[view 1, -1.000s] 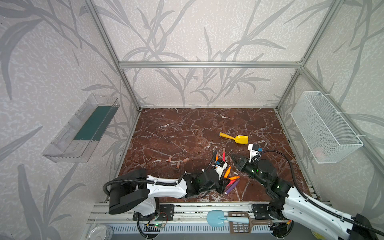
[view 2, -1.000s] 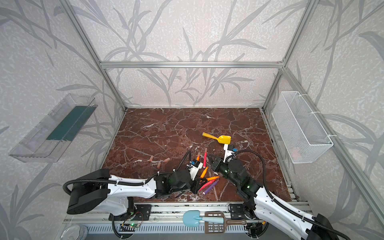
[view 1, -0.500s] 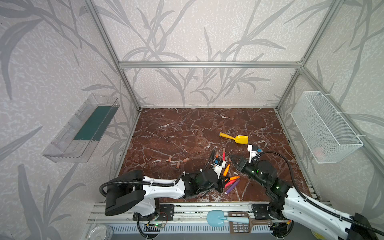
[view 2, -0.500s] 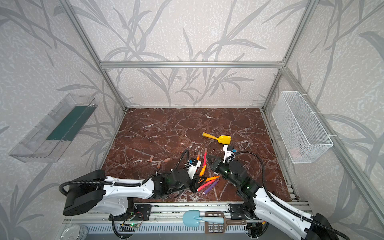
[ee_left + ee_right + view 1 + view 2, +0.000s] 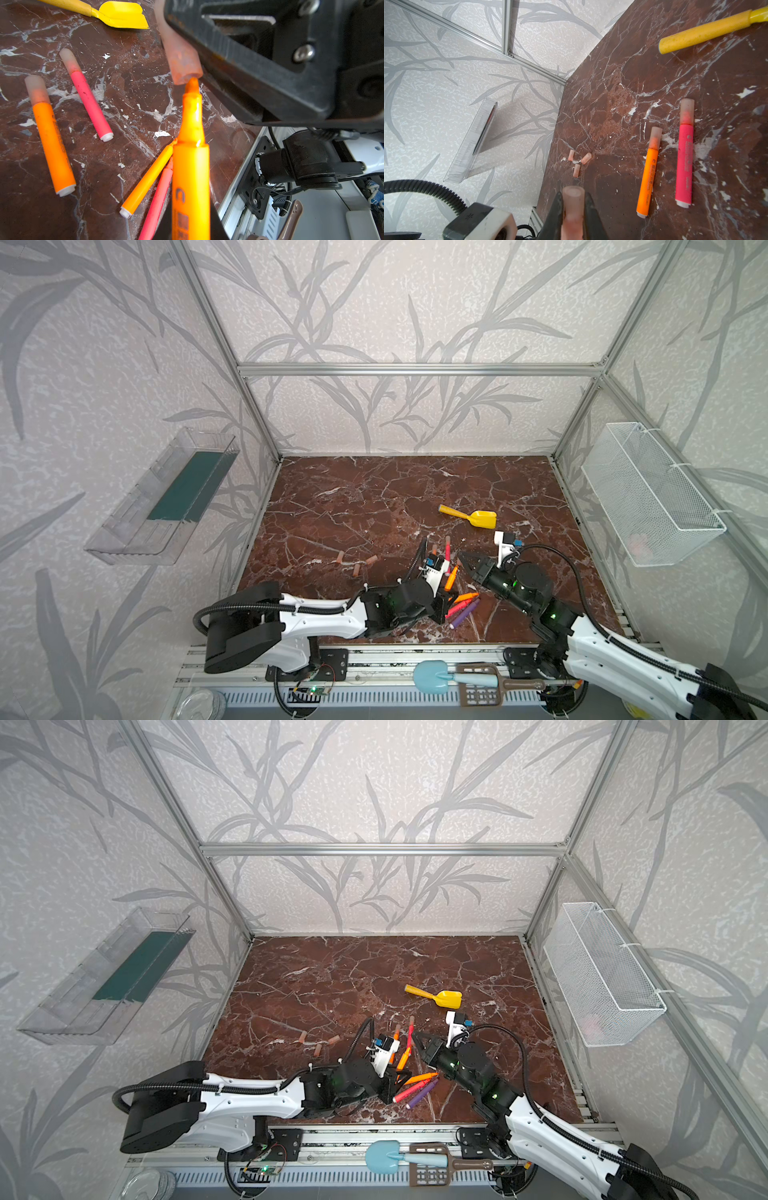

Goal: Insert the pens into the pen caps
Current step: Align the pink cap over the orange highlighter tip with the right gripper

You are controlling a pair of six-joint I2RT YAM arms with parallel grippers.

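Orange pen (image 5: 191,166) | left gripper (image 5: 445,593) clamps it | right gripper (image 5: 573,196) pinches pen cap (image 5: 182,58) | tip-contact: left wrist only

A yellow scoop (image 5: 473,517) lies on the marble table (image 5: 374,497). A clear tray (image 5: 166,502) hangs on the wall left of the table, a wire basket (image 5: 648,493) right of it. A blue scoop (image 5: 432,674) and a brown spatula (image 5: 482,691) lie past its near edge.

Left gripper (image 5: 191,227) is closed on a pen (image 5: 191,124), right gripper (image 5: 573,207) on a cap (image 5: 573,194); both arms are stretched low, tips angled together.
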